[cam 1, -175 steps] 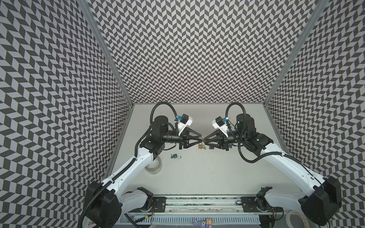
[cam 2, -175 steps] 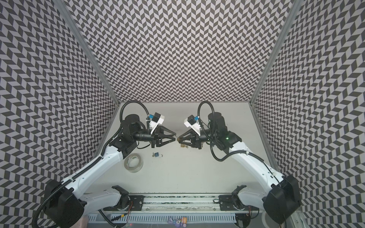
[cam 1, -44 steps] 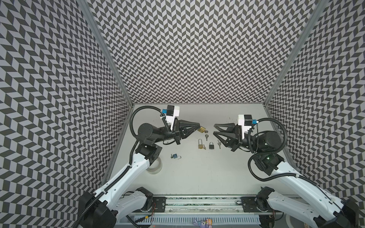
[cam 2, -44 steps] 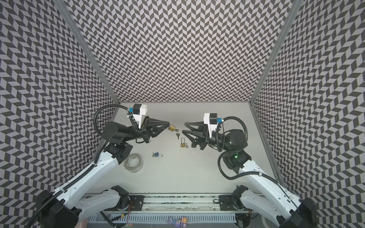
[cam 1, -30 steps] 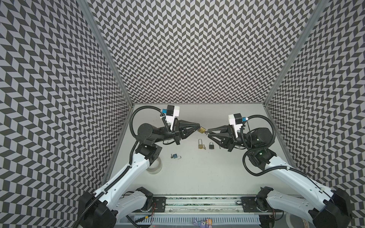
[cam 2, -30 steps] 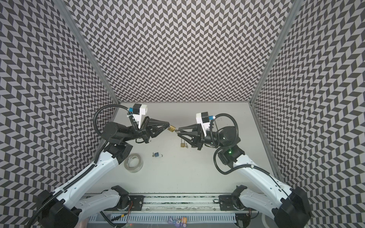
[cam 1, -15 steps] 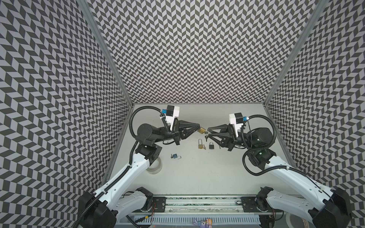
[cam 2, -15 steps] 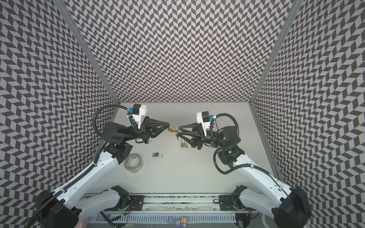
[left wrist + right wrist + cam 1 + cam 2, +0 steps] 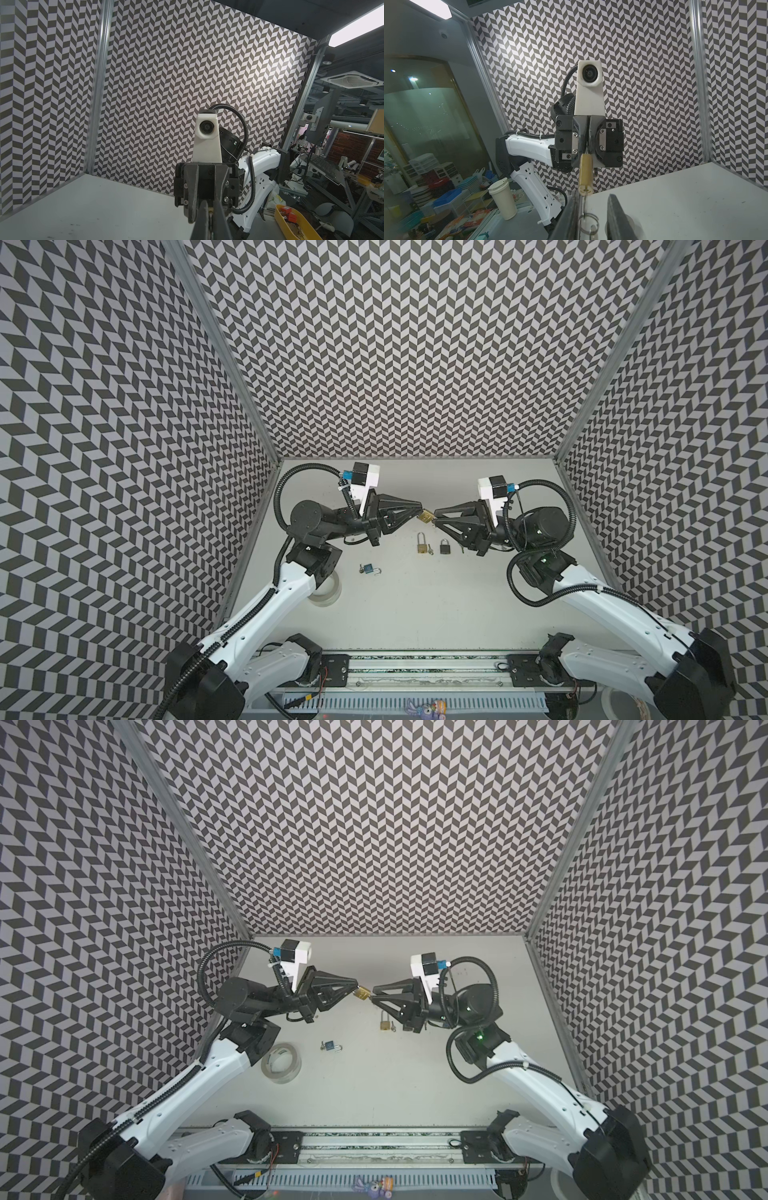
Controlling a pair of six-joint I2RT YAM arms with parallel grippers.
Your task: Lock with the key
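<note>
My left gripper [image 9: 420,512] [image 9: 356,988] is shut on a small brass padlock [image 9: 426,516] [image 9: 362,993] and holds it above the table. In the right wrist view the padlock [image 9: 585,172] hangs bottom end toward me. A thin key [image 9: 584,205] sticks out of its keyhole, with a key ring [image 9: 588,223] on it. My right gripper [image 9: 433,520] [image 9: 593,196] faces the padlock, jaws apart around the key; one finger [image 9: 571,216] lies close beside it. In the left wrist view my left gripper [image 9: 211,204] is pressed shut.
On the table below lie a long-shackle brass padlock [image 9: 421,542] [image 9: 385,1022], a dark padlock [image 9: 444,546] and a blue padlock [image 9: 369,569] [image 9: 330,1046] with its shackle swung out. A clear tape roll [image 9: 280,1063] sits by the left arm. Patterned walls enclose three sides.
Over the last second and a half my right gripper moved left up to the held padlock. Its jaws widened slightly, then narrowed. The left arm stayed still.
</note>
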